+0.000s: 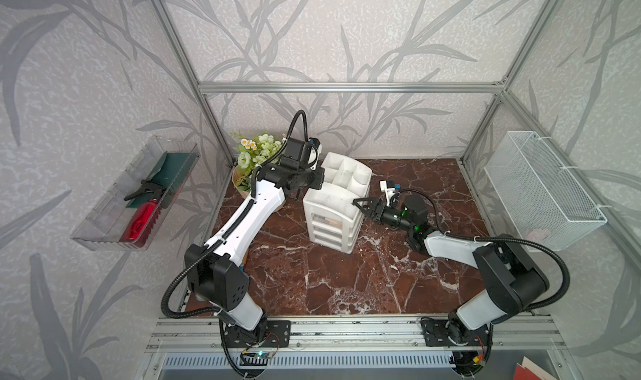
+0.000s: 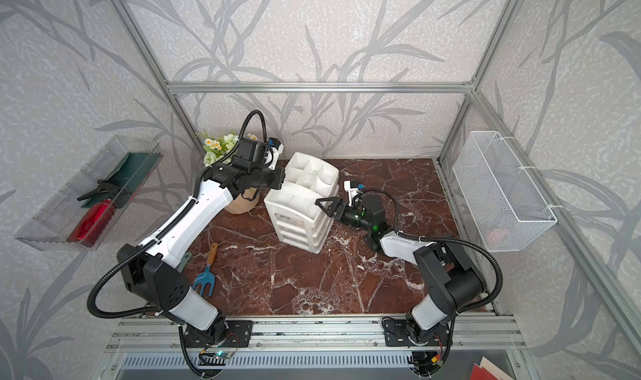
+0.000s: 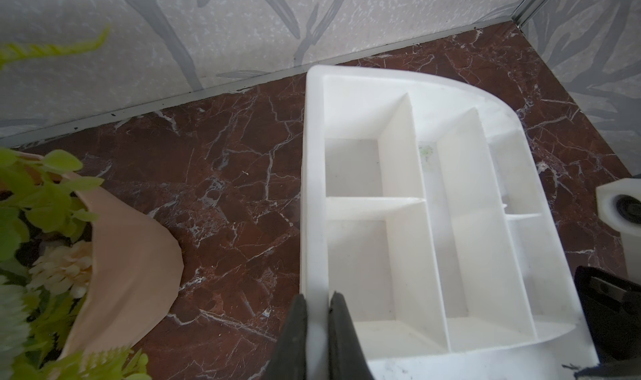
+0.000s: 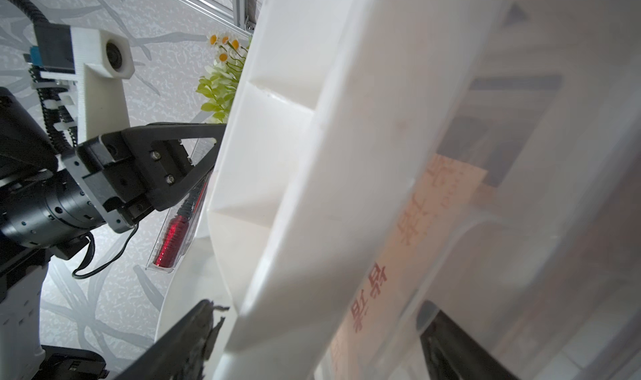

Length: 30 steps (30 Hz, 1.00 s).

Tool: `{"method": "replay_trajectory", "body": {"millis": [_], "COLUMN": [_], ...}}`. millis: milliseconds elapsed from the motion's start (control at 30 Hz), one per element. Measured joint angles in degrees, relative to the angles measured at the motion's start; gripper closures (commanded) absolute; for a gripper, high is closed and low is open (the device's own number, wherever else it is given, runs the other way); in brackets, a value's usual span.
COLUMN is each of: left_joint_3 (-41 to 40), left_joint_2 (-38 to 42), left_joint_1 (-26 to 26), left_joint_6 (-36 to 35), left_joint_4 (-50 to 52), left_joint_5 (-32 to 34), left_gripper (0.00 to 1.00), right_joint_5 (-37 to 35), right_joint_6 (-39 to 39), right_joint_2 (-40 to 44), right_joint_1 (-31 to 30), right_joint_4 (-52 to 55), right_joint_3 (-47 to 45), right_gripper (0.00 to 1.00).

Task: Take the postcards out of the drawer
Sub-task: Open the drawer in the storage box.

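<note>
Right hand (image 1: 360, 209), jaws spread wide and gripping nothing, straddles the front upper edge of the organiser (image 1: 326, 201). The top drawer (image 4: 572, 222) lies directly ahead of it, apparently pushed in, with the postcards (image 4: 416, 229) flat inside. Left hand (image 3: 317, 300), pinched on the organiser's rear tray wall, is farther away.

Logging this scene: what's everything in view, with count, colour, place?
desk organiser: one, white, table centre
drawers: three, see-through, organiser front
postcard: one seen, beige, red characters, in a drawer
flower pot: one, beige, behind left arm
garden fork: one, blue, table, beside left arm
clear tray: one, left wall
spray bottle: one, red, in tray
sheet: one, dark green, in tray
wire basket: one, white, right wall
left gripper: black fingers shut on organiser rim
right gripper: black, open, at organiser front
</note>
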<state>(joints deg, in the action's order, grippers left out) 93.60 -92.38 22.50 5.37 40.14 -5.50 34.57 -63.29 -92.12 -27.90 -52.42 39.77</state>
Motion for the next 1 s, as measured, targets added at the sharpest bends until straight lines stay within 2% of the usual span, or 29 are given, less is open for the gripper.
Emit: {"method": "replay_trajectory", "body": {"millis": [333, 767, 1000], "left_joint_3": [-0.13, -0.46, -0.59], "left_joint_2": [0.07, 0.20, 0.22], "left_joint_1": [-0.42, -0.26, -0.09], "left_joint_6": [0.20, 0.20, 0.20], "left_joint_4": [0.00, -0.24, -0.33], "left_joint_5": [3.04, 4.24, 5.49], "left_gripper": [1.00, 1.00, 1.00], "right_joint_5": [0.00, -0.07, -1.07], "right_joint_6": [-10.45, -11.26, -10.27], "right_joint_2": [-9.62, -8.96, -4.52], "right_joint_1": [0.22, 0.11, -0.24], "right_joint_4": [-20.96, -22.69, -20.55], "right_joint_3": [-0.90, -1.42, -4.66], "right_gripper": [0.16, 0.19, 0.19]}}
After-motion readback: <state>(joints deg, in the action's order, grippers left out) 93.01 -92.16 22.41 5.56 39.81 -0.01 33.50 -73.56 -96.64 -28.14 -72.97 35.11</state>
